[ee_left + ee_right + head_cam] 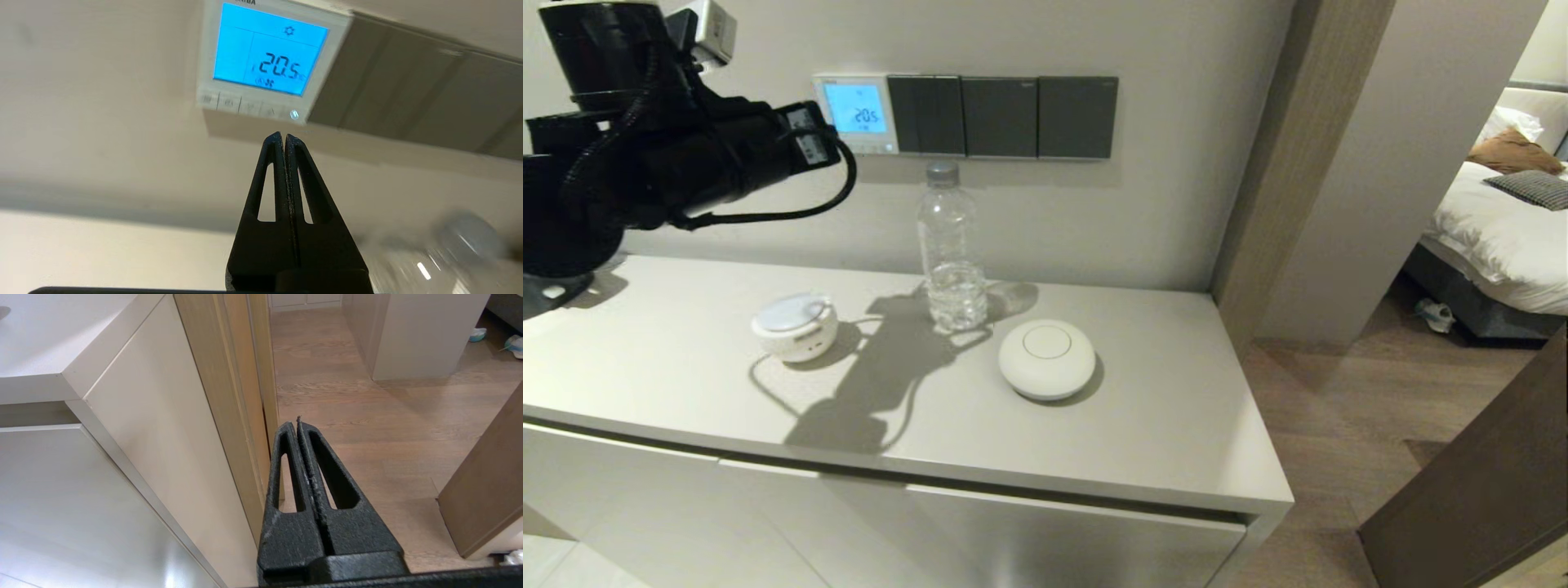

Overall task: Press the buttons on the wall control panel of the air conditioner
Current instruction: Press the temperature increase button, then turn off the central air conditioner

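The air conditioner's wall control panel [856, 114] is a white square plate whose blue lit screen reads 20.5. The buttons [870, 149] are a row of small white keys under the screen. My left gripper [832, 140] is raised at the panel's lower left, shut and empty. In the left wrist view its tips [283, 135] point just below the buttons [245, 104], short of the panel [265, 57], not touching. My right gripper [295, 422] is shut and empty, low beside the cabinet's right end, above the wooden floor.
Dark grey switch plates [1001, 116] adjoin the panel on the right. On the countertop [1160, 425] below stand a water bottle [949, 245], a white dome device [1046, 358] and a small white round device. A doorway opens to the right.
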Tool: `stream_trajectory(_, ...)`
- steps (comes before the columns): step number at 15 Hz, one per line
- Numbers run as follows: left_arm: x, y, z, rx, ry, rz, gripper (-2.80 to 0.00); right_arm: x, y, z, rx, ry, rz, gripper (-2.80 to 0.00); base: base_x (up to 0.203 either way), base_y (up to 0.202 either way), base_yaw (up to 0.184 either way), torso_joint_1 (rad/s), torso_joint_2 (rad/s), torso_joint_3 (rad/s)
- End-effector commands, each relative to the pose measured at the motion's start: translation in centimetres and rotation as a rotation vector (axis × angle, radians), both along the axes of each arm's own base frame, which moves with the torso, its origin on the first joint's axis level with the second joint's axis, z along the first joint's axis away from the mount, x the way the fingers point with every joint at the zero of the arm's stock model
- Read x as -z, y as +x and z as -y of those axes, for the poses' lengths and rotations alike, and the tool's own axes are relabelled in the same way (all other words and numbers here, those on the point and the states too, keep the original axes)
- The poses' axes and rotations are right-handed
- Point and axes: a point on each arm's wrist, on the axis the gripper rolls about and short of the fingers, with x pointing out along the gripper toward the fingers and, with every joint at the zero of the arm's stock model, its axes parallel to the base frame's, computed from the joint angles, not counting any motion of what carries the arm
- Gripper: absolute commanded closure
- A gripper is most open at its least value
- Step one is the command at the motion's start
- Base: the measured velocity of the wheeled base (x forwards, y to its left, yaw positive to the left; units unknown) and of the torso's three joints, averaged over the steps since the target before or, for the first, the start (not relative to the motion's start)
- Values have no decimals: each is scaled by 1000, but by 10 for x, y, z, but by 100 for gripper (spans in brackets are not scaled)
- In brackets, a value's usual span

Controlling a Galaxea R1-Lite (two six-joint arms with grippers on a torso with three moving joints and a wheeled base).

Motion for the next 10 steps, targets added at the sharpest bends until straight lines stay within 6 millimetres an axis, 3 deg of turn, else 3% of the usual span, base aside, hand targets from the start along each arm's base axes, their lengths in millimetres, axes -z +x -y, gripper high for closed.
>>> stream_trajectory(1,-23,-58,-14,-1,-12,72,0,1,0,0,0,0,0,0,0,0,0,0,0,0)
stream_trajectory(6,-22,-171,-40,-9,30,145,0,1,0,0,-1,2,0,0,0,0,0,0,0,0)
stream_trajectory(10,7,-265,-63,-19,45,181,0,1,0,0,0,2,-1,0,0,0,0,0,0,0)
